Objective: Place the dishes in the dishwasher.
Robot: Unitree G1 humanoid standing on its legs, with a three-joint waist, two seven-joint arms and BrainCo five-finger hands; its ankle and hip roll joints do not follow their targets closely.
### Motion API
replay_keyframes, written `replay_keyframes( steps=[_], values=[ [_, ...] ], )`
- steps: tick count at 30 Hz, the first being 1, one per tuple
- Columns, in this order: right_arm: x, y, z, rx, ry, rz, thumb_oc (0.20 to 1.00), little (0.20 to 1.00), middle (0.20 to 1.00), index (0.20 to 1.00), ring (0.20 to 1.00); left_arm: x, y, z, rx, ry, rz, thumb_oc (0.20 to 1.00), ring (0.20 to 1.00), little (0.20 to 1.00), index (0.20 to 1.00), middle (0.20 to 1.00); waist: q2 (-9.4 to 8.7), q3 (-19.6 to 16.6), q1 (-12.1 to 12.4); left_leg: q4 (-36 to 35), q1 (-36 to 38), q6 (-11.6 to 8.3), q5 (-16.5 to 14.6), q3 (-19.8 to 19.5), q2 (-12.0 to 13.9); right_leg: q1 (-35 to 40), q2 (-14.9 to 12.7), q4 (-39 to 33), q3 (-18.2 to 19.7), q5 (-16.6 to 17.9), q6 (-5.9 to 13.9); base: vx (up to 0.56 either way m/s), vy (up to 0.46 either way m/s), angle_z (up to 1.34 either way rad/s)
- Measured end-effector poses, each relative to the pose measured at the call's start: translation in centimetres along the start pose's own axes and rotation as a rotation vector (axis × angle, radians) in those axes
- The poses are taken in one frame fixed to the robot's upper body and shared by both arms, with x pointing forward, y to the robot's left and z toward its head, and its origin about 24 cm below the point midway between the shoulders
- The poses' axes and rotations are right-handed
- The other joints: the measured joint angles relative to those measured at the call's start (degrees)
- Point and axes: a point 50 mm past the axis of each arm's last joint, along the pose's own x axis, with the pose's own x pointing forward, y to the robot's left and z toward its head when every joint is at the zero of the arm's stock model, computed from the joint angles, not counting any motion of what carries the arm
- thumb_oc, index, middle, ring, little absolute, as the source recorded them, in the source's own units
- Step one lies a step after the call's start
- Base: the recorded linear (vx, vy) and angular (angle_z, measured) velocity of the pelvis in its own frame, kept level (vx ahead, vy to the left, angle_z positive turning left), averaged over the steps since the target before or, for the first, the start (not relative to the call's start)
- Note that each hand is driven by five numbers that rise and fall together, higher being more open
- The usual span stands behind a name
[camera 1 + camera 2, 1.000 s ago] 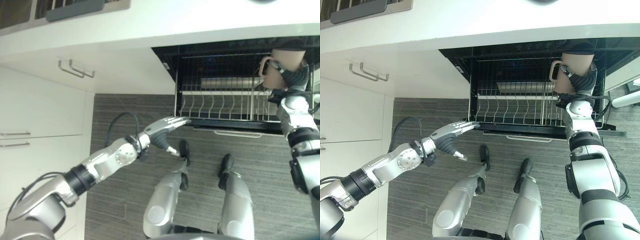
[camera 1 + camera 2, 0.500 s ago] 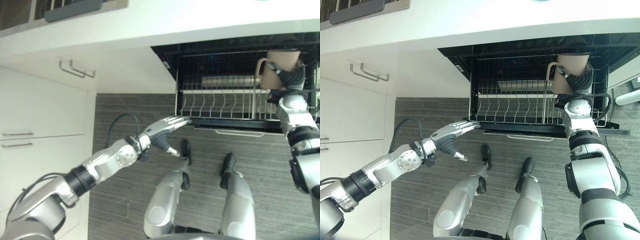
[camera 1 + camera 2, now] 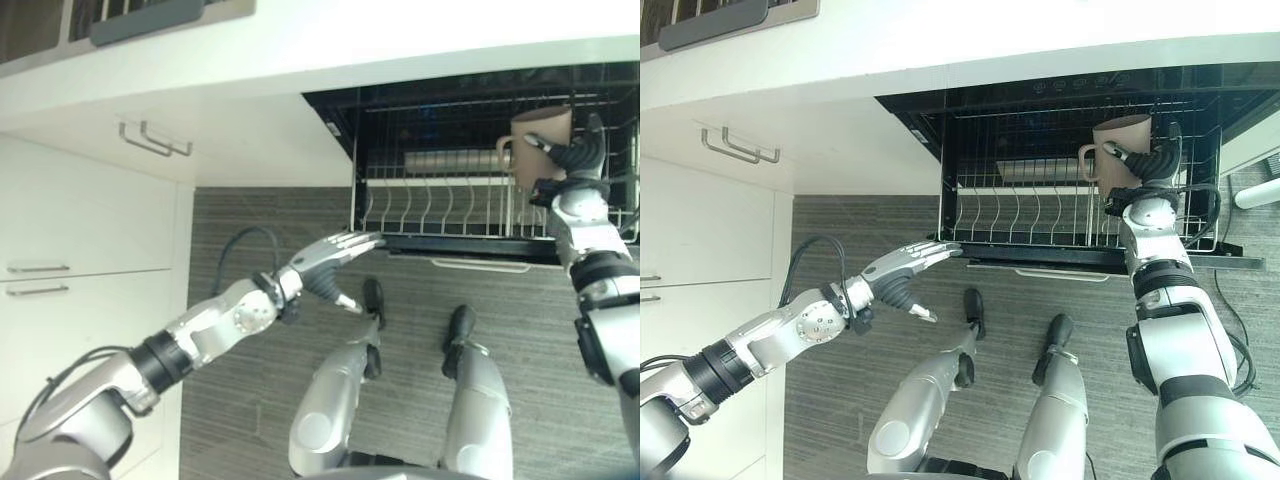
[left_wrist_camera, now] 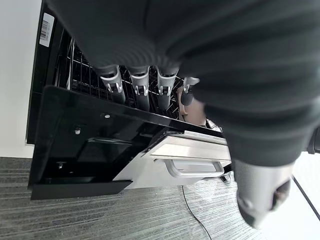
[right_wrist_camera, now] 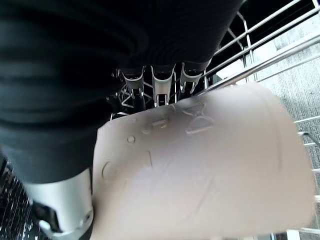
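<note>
A beige mug is over the right part of the pulled-out wire rack of the open dishwasher. My right hand is open at it, with the fingers spread straight and the mug's handle pointing to the left. My left hand is open. Its straight fingers rest on the front left corner of the black dishwasher front. A grey metal vessel lies at the back of the rack.
White cabinets with bar handles stand on the left under a white counter. A white panel with a handle sits below the rack. Grey plank floor lies in front of the dishwasher.
My right hand has brought the mug down and to the left, nearer the rack's tines. The left hand has stayed on the rack's corner.
</note>
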Motion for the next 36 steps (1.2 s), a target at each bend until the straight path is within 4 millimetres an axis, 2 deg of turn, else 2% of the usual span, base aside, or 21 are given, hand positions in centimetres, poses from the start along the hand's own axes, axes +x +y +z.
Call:
replay_keyframes(
  steps=[8,15,18,21,22,24,27,30,34,36],
  values=[
    [-0.1,-0.1,0.0,0.02,-0.001,-0.045,1.0,1.0,1.0,1.0,1.0,0.2,-0.5,0.2,0.009,0.004,0.01,1.0,1.0,1.0,1.0,1.0,0.33,-0.23,0.03,0.0,0.15,0.0,0.0,0.27,-0.03,0.15,-0.05,-0.01,-0.02,0.01,0.01,0.0,0.009,0.0],
    [-1.1,0.5,0.9,0.569,-0.019,-0.247,1.0,1.0,1.0,1.0,1.0,-0.1,-1.9,-0.1,-0.008,0.05,0.014,1.0,1.0,1.0,1.0,1.0,0.44,-0.3,-0.57,-0.15,2.45,0.02,-0.01,0.57,0.02,2.07,0.05,-0.2,0.4,0.01,0.0,0.0,0.034,-0.04],
    [-2.0,1.4,0.5,0.654,-0.019,-0.241,1.0,1.0,1.0,1.0,1.0,-0.1,-3.0,-0.2,-0.034,0.079,0.002,1.0,1.0,1.0,1.0,1.0,0.44,-0.3,-1.0,-0.86,4.76,0.02,-0.02,0.8,-0.03,4.17,0.16,-0.44,0.57,0.01,0.01,0.02,0.047,-0.04],
    [-4.0,3.5,0.6,0.711,-0.042,-0.159,1.0,1.0,1.0,1.0,1.0,-0.3,-4.2,-0.7,-0.038,0.122,0.0,1.0,1.0,1.0,1.0,1.0,0.49,-0.34,-2.24,-1.31,7.37,0.03,-0.13,1.31,-0.02,6.47,0.32,-0.98,1.01,-0.04,0.08,0.03,0.055,-0.08],
    [-5.3,4.8,-0.2,0.713,-0.023,-0.106,1.0,1.0,1.0,1.0,1.0,-0.6,-5.0,-1.1,-0.062,0.154,-0.002,1.0,1.0,1.0,1.0,1.0,0.5,-0.34,-3.09,-2.04,9.51,0.03,-0.13,1.7,0.01,8.38,0.51,-1.34,1.06,-0.04,0.09,0.06,0.012,-0.07],
    [-7.2,5.6,-2.0,0.7,0.018,-0.06,1.0,1.0,1.0,1.0,1.0,-1.1,-6.1,-1.4,-0.09,0.19,-0.012,1.0,1.0,1.0,1.0,1.0,0.52,-0.36,-3.82,-2.44,12.39,-0.09,-0.24,1.72,0.09,11.74,0.77,-2.5,0.93,-0.08,0.15,0.06,-0.022,-0.04],
    [-8.6,5.6,-4.1,0.673,0.071,-0.045,1.0,1.0,1.0,1.0,1.0,-2.1,-7.2,-1.6,-0.089,0.225,-0.035,1.0,1.0,1.0,1.0,1.0,1.0,-0.69,-4.89,-2.9,15.37,-1.18,-1.34,1.52,0.51,15.31,1.34,-4.09,0.44,-0.17,0.24,0.06,-0.042,0.0],
    [-9.5,5.2,-5.0,0.663,0.088,-0.034,1.0,1.0,1.0,1.0,1.0,-3.1,-8.7,-1.5,-0.125,0.252,-0.077,1.0,1.0,1.0,1.0,1.0,1.61,-1.63,-5.03,-2.9,17.29,-1.43,-2.27,1.63,1.39,18.37,2.35,-6.35,-0.19,0.42,-0.03,0.05,-0.053,-0.02],
    [-11.0,5.6,-5.4,0.664,0.089,0.025,1.0,1.0,1.0,1.0,1.0,-5.0,-11.4,-1.1,-0.194,0.306,-0.156,1.0,1.0,1.0,1.0,1.0,1.33,-5.38,-4.88,-2.82,18.56,-1.11,-2.41,1.65,2.09,20.9,3.4,-8.57,-0.73,0.93,-0.2,0.01,-0.049,0.0],
    [-12.0,6.0,-6.0,0.663,0.098,0.079,1.0,1.0,1.0,1.0,1.0,-6.1,-12.7,-0.7,-0.231,0.335,-0.186,1.0,1.0,1.0,1.0,1.0,0.52,-8.76,-4.83,-2.84,19.58,-1.13,-2.48,1.67,2.21,23.19,3.7,-10.32,-1.76,0.94,-0.19,0.01,-0.057,0.13]
  ],
)
